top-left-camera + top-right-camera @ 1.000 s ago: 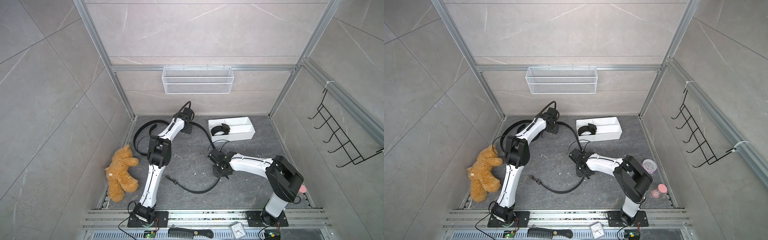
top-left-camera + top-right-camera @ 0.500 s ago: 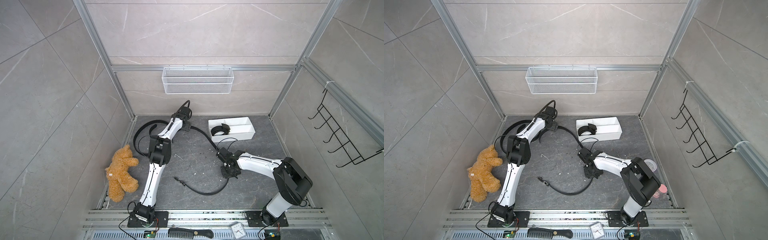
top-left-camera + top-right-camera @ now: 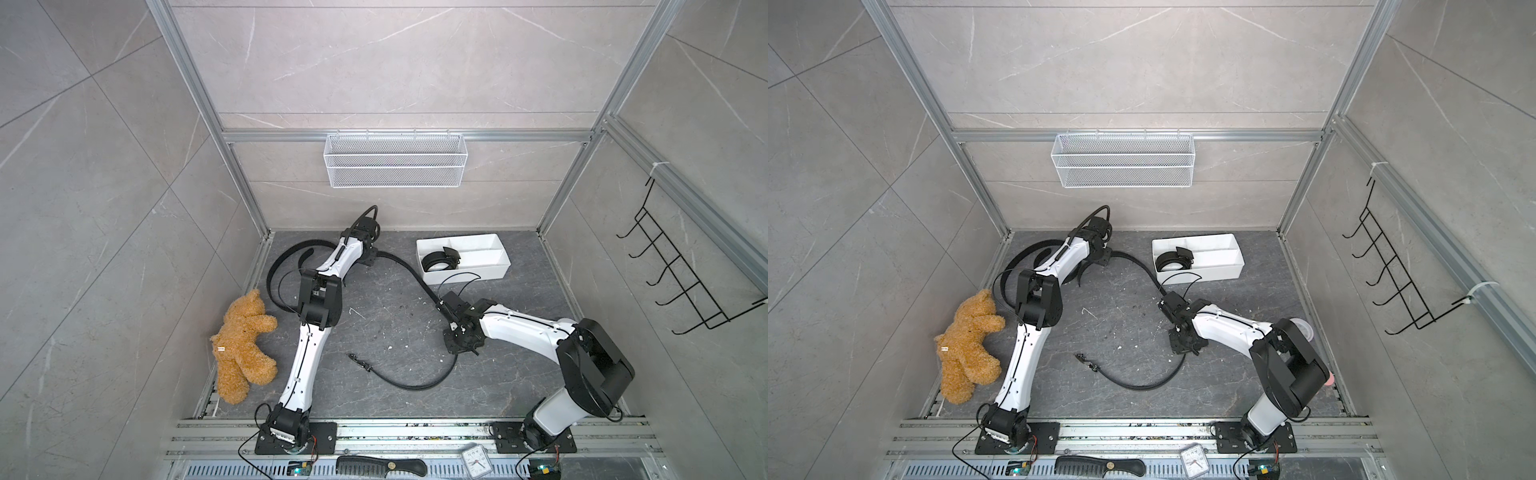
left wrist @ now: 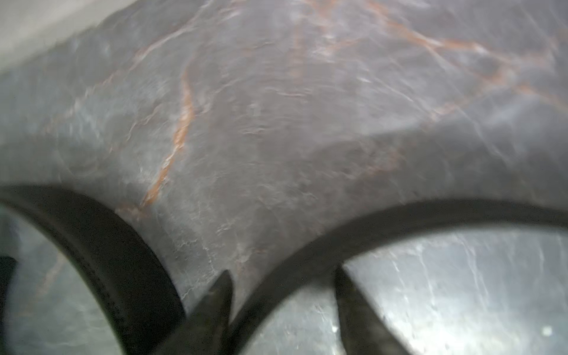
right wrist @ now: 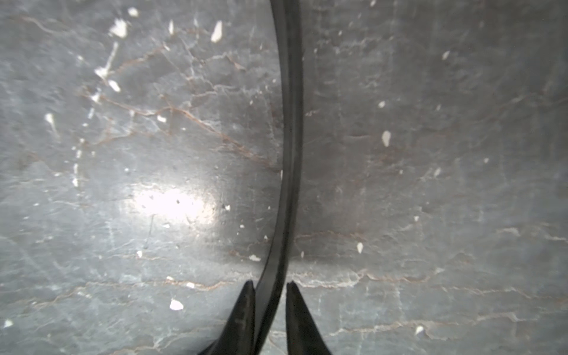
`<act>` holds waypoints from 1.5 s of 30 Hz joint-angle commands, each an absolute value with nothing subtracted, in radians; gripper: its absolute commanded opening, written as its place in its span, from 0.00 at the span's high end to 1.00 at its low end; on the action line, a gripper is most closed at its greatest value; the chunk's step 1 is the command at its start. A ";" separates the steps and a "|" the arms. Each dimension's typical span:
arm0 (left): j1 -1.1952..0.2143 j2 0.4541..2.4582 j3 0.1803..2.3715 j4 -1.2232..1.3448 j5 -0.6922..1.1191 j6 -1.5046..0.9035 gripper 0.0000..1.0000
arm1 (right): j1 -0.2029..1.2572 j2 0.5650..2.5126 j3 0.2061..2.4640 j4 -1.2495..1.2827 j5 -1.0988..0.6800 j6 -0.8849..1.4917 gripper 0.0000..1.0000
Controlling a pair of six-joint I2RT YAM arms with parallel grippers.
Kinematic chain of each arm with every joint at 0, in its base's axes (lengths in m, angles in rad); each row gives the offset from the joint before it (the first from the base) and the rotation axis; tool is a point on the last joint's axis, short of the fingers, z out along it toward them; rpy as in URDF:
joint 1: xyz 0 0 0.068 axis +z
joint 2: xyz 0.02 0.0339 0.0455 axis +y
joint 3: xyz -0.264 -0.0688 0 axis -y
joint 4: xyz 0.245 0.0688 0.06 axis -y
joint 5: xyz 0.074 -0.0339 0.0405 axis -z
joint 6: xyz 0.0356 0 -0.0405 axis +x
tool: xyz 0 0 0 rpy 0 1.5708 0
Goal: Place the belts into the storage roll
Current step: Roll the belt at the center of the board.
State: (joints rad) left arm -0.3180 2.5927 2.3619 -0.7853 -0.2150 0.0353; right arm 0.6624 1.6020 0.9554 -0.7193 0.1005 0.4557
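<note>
Right claw [image 5: 270, 284]: closed narrow on the belt [image 5: 292, 123], which stands on edge between its tips. Left claw [image 4: 281, 276]: tips apart astride the same belt; whether it grips cannot be told.

Tray [image 3: 494, 270]: holds one coiled belt [image 3: 436, 262] at the end nearer the left arm.

The gripped belt lies on the worktop [image 3: 395, 324] outside the tray, its buckle [image 3: 359, 362] free. Expect a light, limp, smooth strap that tends to uncoil. Take hold near one end and coil it before placing.
</note>
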 commanded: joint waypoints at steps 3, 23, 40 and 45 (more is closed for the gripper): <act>-0.306 2.530 2.259 -0.884 -0.150 -0.034 0.80 | 0.656 1.564 0.948 -0.761 0.123 0.468 0.79; -0.533 1.922 1.274 -0.615 -0.057 -0.734 1.00 | 0.757 1.629 0.955 -0.540 -0.010 0.626 0.86; -0.635 1.946 1.236 -0.562 -0.151 -0.943 1.00 | 0.824 1.517 0.995 -0.731 0.081 0.582 0.36; -0.638 1.970 1.256 -0.556 -0.085 -0.915 1.00 | 0.819 1.510 1.072 -0.818 0.082 0.482 0.34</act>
State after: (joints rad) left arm -0.6353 1.9259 1.2518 -0.4965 -0.1352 -0.9321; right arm 0.8211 1.5318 1.0363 -0.7013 0.0525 0.5755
